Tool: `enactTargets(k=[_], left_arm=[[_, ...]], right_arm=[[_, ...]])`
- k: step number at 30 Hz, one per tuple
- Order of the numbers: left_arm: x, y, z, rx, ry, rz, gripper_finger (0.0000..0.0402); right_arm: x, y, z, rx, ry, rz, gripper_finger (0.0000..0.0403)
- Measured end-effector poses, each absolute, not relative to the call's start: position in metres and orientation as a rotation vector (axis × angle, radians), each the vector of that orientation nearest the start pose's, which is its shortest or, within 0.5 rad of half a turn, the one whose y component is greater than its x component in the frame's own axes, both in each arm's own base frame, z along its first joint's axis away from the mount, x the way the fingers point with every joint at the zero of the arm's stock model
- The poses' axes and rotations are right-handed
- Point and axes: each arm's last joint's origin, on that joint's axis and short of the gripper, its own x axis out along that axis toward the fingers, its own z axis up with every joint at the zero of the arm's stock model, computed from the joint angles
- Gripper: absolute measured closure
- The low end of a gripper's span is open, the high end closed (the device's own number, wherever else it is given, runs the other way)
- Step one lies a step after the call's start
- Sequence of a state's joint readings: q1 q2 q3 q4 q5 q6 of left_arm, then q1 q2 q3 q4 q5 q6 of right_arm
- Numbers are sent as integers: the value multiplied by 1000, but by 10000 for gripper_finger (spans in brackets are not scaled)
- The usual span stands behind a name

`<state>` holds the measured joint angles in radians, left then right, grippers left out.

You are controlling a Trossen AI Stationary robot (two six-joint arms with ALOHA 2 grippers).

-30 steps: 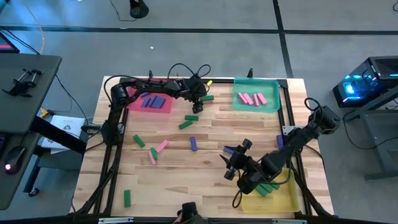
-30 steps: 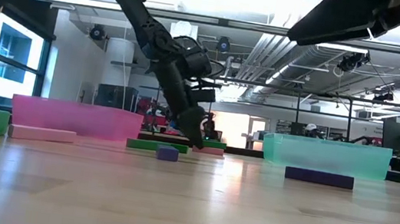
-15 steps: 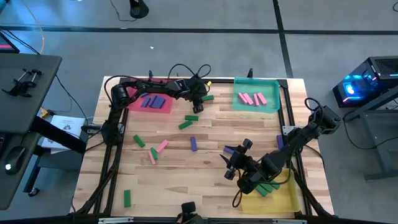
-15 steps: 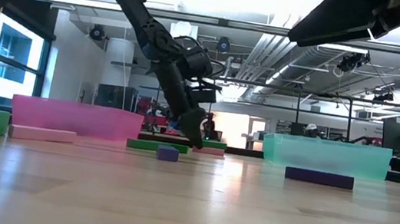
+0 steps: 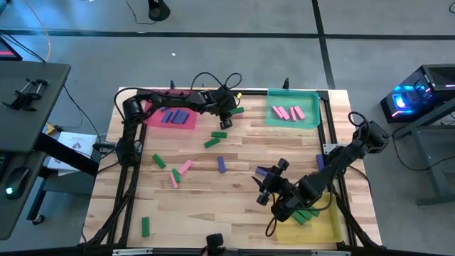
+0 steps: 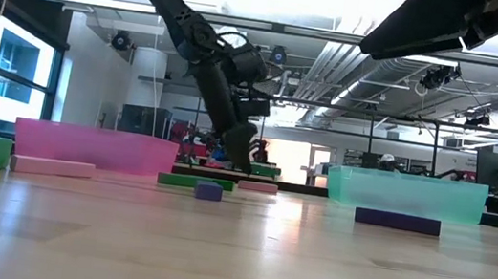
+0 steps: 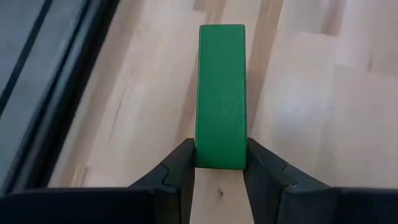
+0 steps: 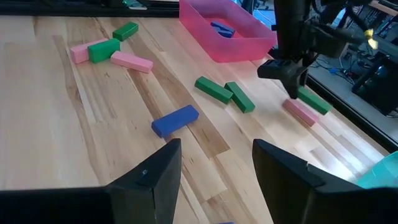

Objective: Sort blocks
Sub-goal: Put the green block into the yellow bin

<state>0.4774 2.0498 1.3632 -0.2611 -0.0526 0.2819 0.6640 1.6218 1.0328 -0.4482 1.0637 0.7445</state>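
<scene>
My left gripper (image 5: 229,113) is at the far middle of the table, between the pink tray (image 5: 151,119) and the teal tray (image 5: 272,117), shut on a green block (image 7: 221,93). That block also shows in the low view (image 6: 265,171), just above a pink block (image 6: 257,186) lying on the table. Other green, pink and blue-purple blocks lie flat on the wood, such as a green one (image 5: 211,142) and a blue-purple one (image 5: 221,164). My right gripper (image 5: 264,190) hangs open at the near right, holding nothing. My left gripper pinches the green block's two long sides at one end (image 7: 219,158) between its two fingers. The fingers (image 7: 180,165) come slanting down from the table's left and lie along the block, which sticks out past them. In the low view the block hangs a little above the table.
The pink tray holds blue-purple blocks (image 5: 175,116) and the teal tray pink ones (image 5: 288,112). A yellow tray (image 5: 328,226) with green blocks sits at the near right under my right arm. Loose blocks lie at the left (image 5: 158,161) and near left (image 5: 145,226).
My left gripper has risen a little from the table, and the green block between its fingers has come up with it. The pink block beside it stays on the wood.
</scene>
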Motion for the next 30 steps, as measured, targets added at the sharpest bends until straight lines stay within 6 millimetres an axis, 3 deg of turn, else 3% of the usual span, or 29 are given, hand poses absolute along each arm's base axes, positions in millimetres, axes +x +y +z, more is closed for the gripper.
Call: enactTargets(k=[5,9,13,21,26,30], left_arm=[[377,183,173,81,977,343,308],[381,154,198,122,923,287,311],[378,114,208,148,754,192,317],[342,7,186,172,447,-35,319],[325,-51,185,184,287,-111,319],[319,-84,191,234,218,-101,318]], right_arm=[[260,172,209,-82,494,-577,219],[255,172,208,-132,499,-593,219],[248,171,201,-119,505,-614,219],[235,167,161,6,357,-616,219],[248,163,164,23,234,-574,219],[263,159,177,10,199,-435,219]])
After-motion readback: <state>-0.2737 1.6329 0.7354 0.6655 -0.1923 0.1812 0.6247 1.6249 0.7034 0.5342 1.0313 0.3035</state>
